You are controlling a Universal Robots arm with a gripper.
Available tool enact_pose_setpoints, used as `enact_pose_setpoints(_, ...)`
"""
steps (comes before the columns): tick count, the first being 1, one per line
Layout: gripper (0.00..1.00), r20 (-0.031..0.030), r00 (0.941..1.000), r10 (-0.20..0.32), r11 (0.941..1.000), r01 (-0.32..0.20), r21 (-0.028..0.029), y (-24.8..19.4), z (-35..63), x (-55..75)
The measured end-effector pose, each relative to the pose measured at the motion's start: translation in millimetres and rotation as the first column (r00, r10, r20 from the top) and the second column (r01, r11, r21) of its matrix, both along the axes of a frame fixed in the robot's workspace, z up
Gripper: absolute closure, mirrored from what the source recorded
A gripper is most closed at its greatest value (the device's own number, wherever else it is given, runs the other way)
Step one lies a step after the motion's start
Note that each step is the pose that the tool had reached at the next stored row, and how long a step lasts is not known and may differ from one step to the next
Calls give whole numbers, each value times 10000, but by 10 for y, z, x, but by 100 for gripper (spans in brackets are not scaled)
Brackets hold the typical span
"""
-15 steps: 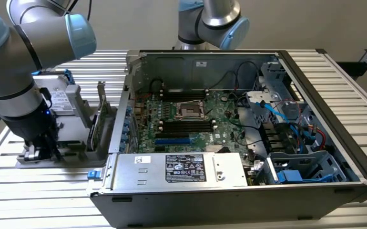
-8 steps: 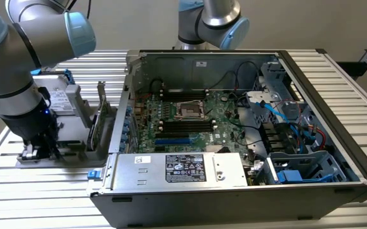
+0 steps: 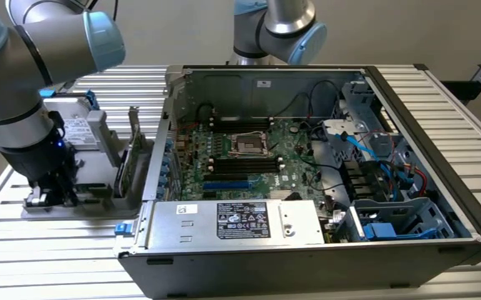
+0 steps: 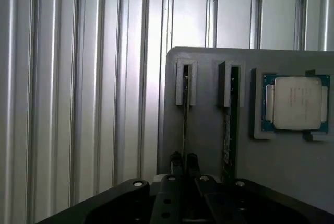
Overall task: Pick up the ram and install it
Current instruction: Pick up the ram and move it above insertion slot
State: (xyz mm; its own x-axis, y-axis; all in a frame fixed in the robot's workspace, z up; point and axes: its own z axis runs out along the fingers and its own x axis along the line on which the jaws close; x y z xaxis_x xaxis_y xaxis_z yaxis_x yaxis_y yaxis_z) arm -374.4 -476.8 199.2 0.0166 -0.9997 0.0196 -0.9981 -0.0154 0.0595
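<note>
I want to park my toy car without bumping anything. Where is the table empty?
Bare table slats lie between the grey holder and the near edge. More lie past the computer case, on the exterior view's right. Crowded: the holder, where the gripper is shut on the ram, and inside the case.

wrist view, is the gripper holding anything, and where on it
The gripper looks closed on the ram, pinching its upper edge while it sits in its holder.
</note>
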Motion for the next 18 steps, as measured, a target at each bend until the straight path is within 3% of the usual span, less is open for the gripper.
enact_pose_setpoints(13, 86, 5, 10000, -30, 10000, 30, 1, 36, 175, -1)
enact_pose_setpoints(18, 86, 10, 10000, -37, 10000, 37, 0, 52, 345, 0)
